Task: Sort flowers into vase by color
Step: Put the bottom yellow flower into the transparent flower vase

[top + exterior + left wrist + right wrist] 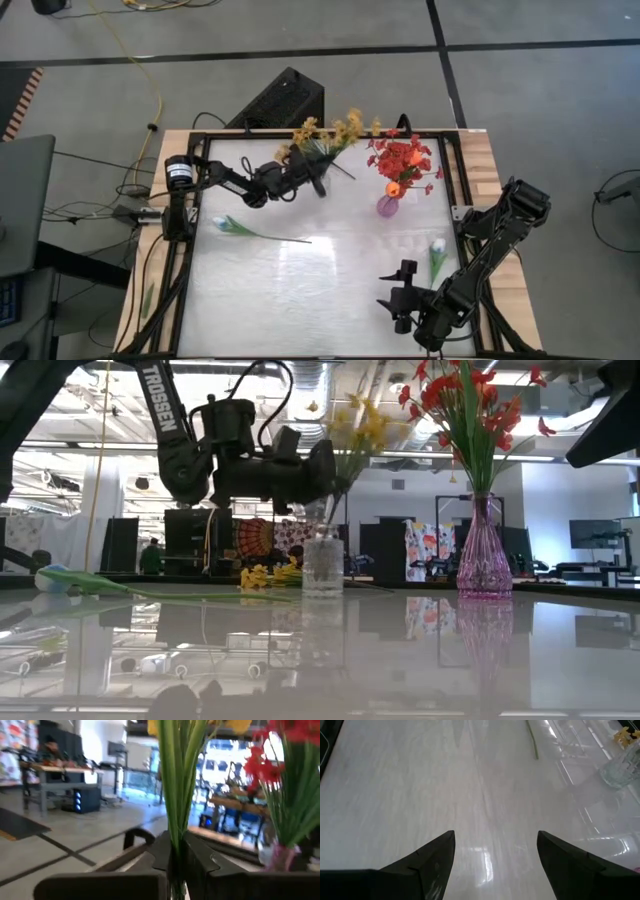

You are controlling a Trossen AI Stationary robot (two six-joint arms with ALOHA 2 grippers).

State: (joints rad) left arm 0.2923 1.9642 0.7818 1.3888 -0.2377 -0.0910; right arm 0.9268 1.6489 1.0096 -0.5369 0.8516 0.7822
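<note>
From above, the left gripper (318,183) is seen at the far side of the table (330,300), closed on the stems of the yellow flowers (330,132). Red flowers (403,160) are held in a pink vase (387,206) to the right. One white tulip (240,229) lies at the left, another (438,250) beside the right gripper (400,295).

At table level, a clear vase (322,566) is seen below the yellow stems.

In the left wrist view, green stems (177,795) are clamped between the fingers (160,852).

In the right wrist view, the fingers (437,855) are spread apart over bare table.

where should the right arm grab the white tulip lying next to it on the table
Grip the white tulip on its bare green stem, below the blossom and leaves, coming straight down from above with the fingers across the stem. It lies flat on the table, so only a top approach fits. The right gripper is open beside it.
</note>
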